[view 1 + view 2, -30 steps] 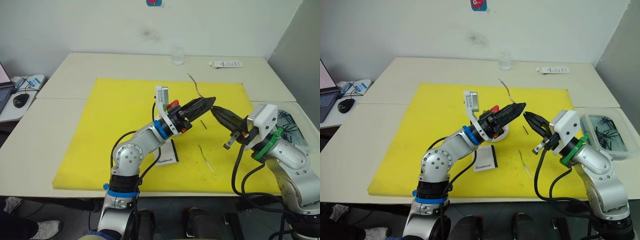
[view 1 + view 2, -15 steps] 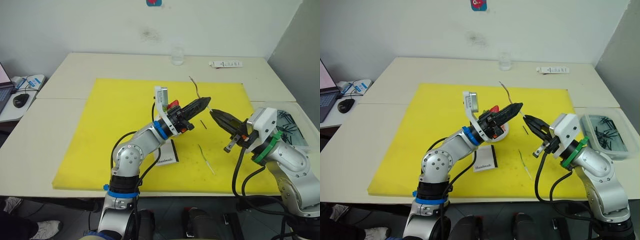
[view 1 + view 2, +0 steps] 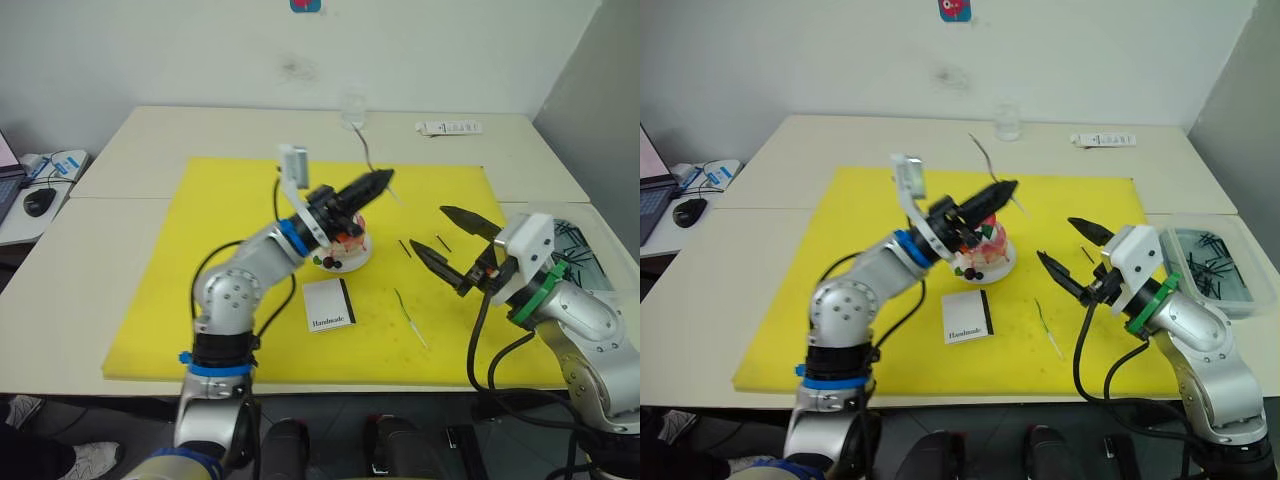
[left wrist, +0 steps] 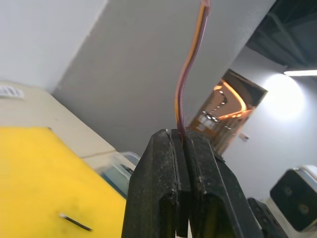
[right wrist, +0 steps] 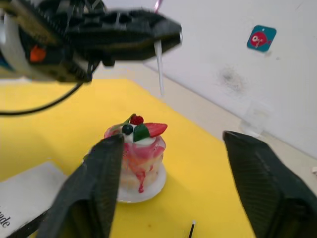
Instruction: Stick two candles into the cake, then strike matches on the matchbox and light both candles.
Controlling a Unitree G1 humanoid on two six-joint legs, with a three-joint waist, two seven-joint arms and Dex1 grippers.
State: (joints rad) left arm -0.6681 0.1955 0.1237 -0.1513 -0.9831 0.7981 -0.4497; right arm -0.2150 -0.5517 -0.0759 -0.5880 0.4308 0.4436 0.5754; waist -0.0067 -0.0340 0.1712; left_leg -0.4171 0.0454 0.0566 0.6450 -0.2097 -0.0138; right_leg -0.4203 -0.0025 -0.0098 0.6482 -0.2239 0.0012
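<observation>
Holding one candle (image 3: 983, 160) pinched near its base, your left gripper (image 3: 992, 194) has its fingers fully closed on it and sits above the cake (image 3: 983, 252), slightly toward 12 o'clock. Candle slants up and away from the fingertips; a short stub pokes out below them, seen from the right wrist.

Right gripper (image 3: 441, 233) is wide open and empty, at 3 o'clock of the cake, well apart from it.

Rest of the task items on the yellow mat (image 3: 230, 210):
- second candle (image 3: 410, 318) lies flat at about 5 o'clock of the cake, near the right gripper
- two matches (image 3: 405, 248), (image 3: 442, 242) lie at 3 o'clock, between cake and right gripper
- matchbox (image 3: 328, 304) lies flat at 6 o'clock, just beside the plate (image 3: 352, 260)

Neither candle is in the cake yet, so you're early in the task.

Risks, my read:
- Candle is thin and wavy, gripped low. If you push down off-axis it'll likely bend or snap, or slip in the fingers.
- Stub below the fingers is short, so the fingers may hit the strawberry (image 5: 152, 129) topping before the candle seats.
- Side load on a small cake could slide or tip it on the plate.
- Right gripper swinging in for a match could clip the plate or roll the matches.
</observation>
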